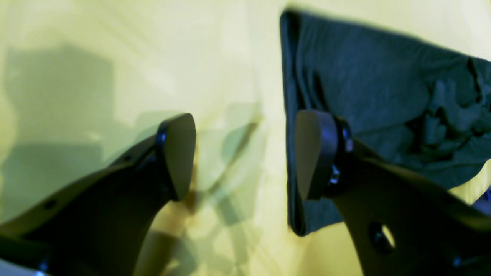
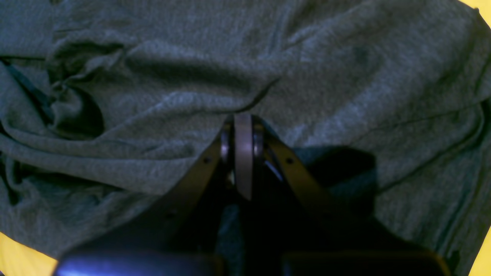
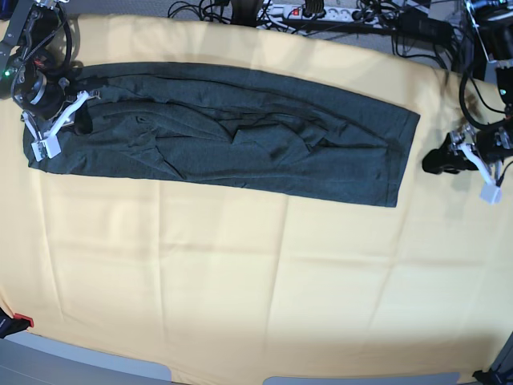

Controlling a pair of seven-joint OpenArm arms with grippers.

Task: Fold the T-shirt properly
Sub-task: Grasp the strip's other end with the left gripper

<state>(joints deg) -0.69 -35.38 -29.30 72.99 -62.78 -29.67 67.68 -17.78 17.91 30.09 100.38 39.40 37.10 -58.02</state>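
Observation:
The T-shirt, dark teal-grey, lies as a long wrinkled band across the far half of the yellow table cloth. My right gripper sits on its left end. In the right wrist view this gripper is shut, its pads flat together and its tip against the rumpled T-shirt; no cloth shows between the pads. My left gripper hovers just off the shirt's right edge. In the left wrist view it stands open and holds nothing, one finger over the edge of the T-shirt.
A power strip and cables run along the table's back edge. A small red item sits at the front left corner. Bare yellow cloth covers the near half of the table.

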